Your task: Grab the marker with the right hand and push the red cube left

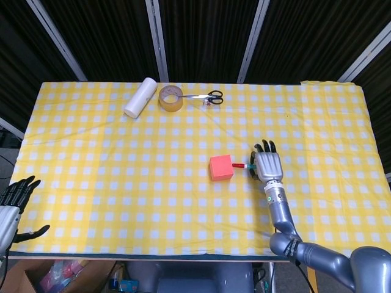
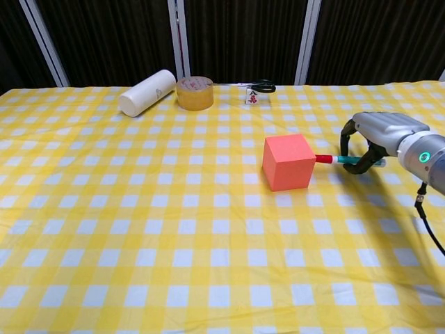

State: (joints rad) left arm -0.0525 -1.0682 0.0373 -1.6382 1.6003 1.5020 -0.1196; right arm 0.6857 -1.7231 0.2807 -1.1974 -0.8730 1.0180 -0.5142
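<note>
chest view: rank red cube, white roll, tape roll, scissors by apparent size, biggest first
1. red cube, clearly largest, though it also sits nearer the camera.
2. white roll.
3. tape roll, shorter than the white roll.
4. scissors, thin and only partly visible at the far edge; smallest as seen.
</note>
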